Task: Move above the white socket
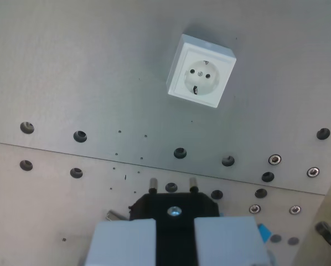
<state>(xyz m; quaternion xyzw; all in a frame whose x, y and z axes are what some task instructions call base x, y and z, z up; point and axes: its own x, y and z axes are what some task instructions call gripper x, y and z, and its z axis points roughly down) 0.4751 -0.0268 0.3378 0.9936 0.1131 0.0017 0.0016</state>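
End effector [175,235]: sits at the bottom edge of the wrist view, 2 pale blocky fingers [124,241] clamped around a black plug [174,209], so it's closed narrow on that, not empty.

Plug: held with its 2 metal pins [153,183] pointing away from the camera, toward the plate. My guess is it's gripped that way so the pins are already lined up for going into the holes later.

White socket [201,71]: up in the upper middle of the frame, a bit toward the wrist view's right, well apart from the plug. Square white box, round recess, 2 pin holes showing, face turned toward the camera. It looks rotated a little compared with the pins.

Worktop [71,72]: grey metal plate the socket is mounted on, with a row of dark holes [80,136] running across the middle. A seam crosses just below them, then a second plate with more holes and a few shiny screws [274,159] on the wrist view's right.

Blue bit [263,230]: something blue peeking out beside the right-hand finger, too hidden to say what it is.

Where we're at: not above the socket yet, I'd say. It needs to slide into the centre of the view, ahead of the pins.

Watch out for: the slight twist between pins and socket, probably wants correcting on the way over.
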